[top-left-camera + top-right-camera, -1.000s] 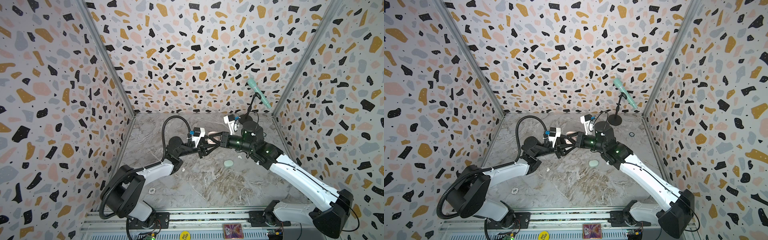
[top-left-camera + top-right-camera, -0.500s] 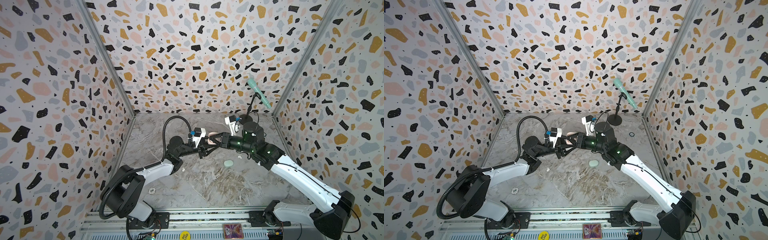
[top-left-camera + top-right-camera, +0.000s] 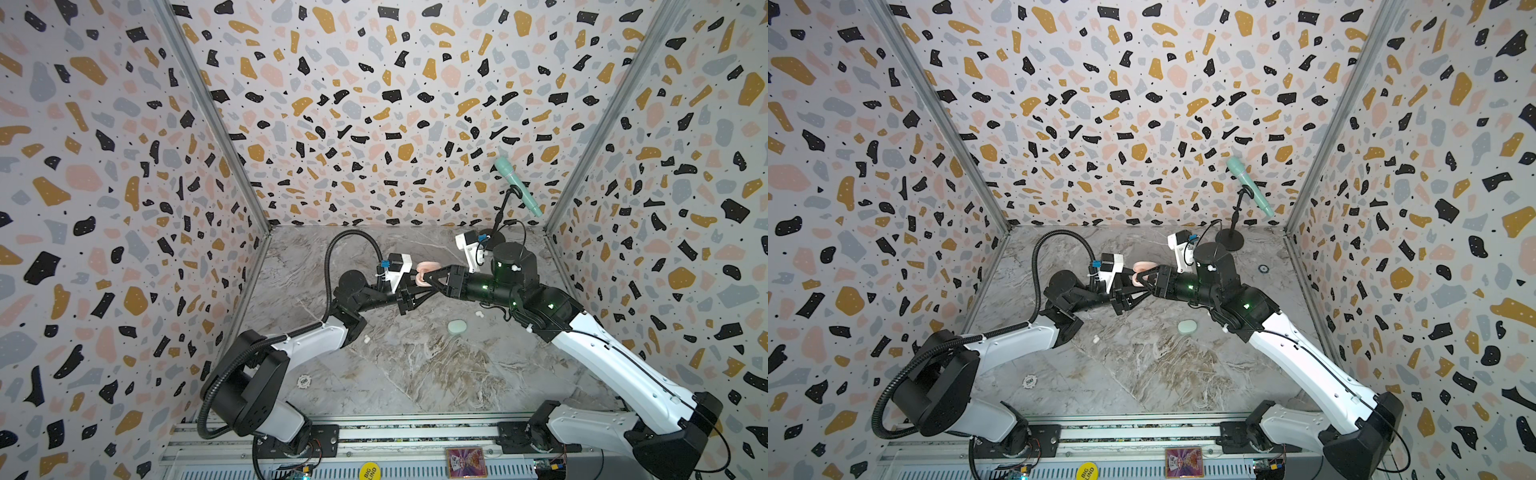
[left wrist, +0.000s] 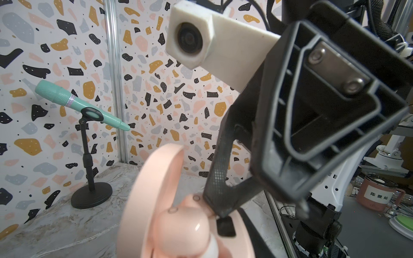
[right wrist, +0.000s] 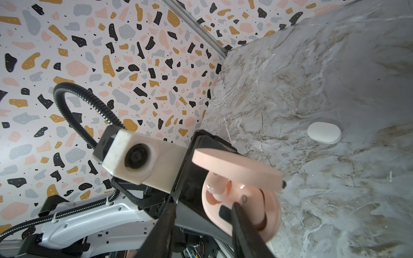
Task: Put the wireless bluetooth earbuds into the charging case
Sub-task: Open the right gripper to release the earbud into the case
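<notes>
The pink charging case [image 3: 424, 272] [image 3: 1141, 272] hangs above the table's back middle with its lid up, and my left gripper [image 3: 417, 286] [image 3: 1133, 287] is shut on it. A pink earbud [image 5: 218, 187] [image 4: 185, 225] sits in the case's tray [image 5: 250, 207], under the raised lid [image 4: 143, 201]. My right gripper [image 5: 204, 202] [image 3: 429, 280] is at the case from the other side, open. One of its fingers [image 4: 220, 178] touches the tray beside the earbud. Two white earbuds [image 3: 478, 314] [image 3: 366, 339] lie on the table.
A mint closed case [image 3: 457, 327] [image 3: 1187, 327] lies on the marble table right of centre. A pale closed case [image 5: 324, 133] shows in the right wrist view. A mint microphone on a black stand [image 3: 517, 187] [image 4: 78, 102] stands at the back right. A poker chip [image 3: 304, 380] lies front left.
My right gripper's jaws have spread apart at the pink case, and its wrist has shifted a little. The left arm has kept the case still.
</notes>
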